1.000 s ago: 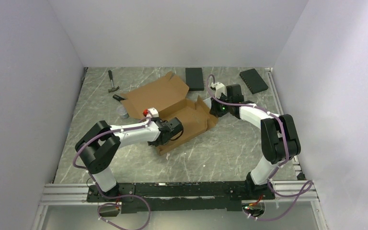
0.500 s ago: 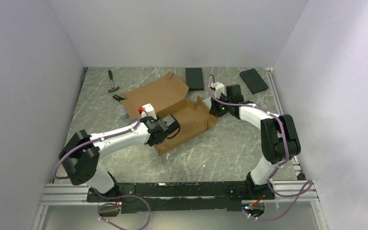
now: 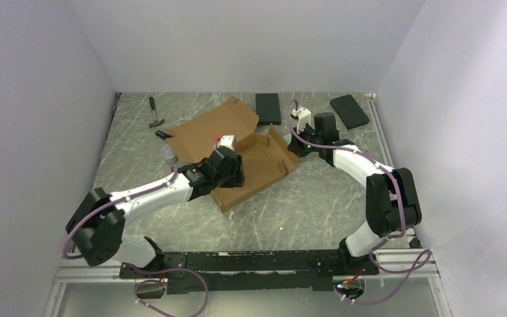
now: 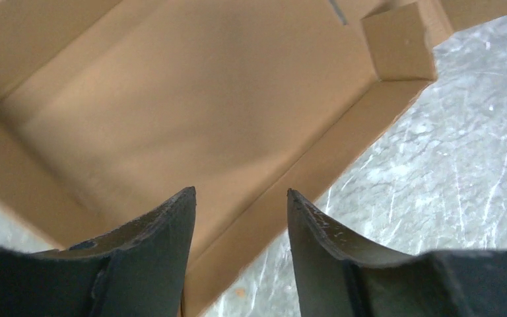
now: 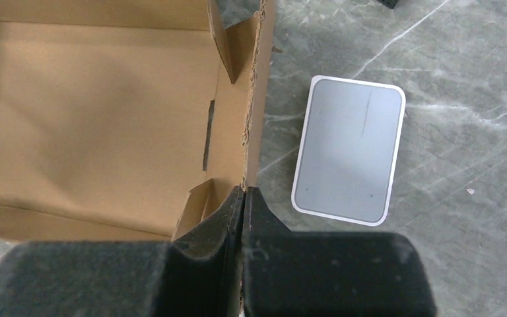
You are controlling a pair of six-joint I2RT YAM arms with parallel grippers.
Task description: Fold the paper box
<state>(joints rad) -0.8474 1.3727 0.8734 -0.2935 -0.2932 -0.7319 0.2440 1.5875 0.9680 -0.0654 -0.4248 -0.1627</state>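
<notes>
brown cardboard paper box [image 3: 264, 168]: near wall below left fingers [image 4: 165, 231], apart; right fingers [image 5: 267, 228] clamped on its end wall.

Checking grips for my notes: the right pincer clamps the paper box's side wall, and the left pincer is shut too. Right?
No. The left pincer is open, its jaws apart over the paper box near wall, as the left wrist view shows. The right pincer does clamp the side wall.
</notes>
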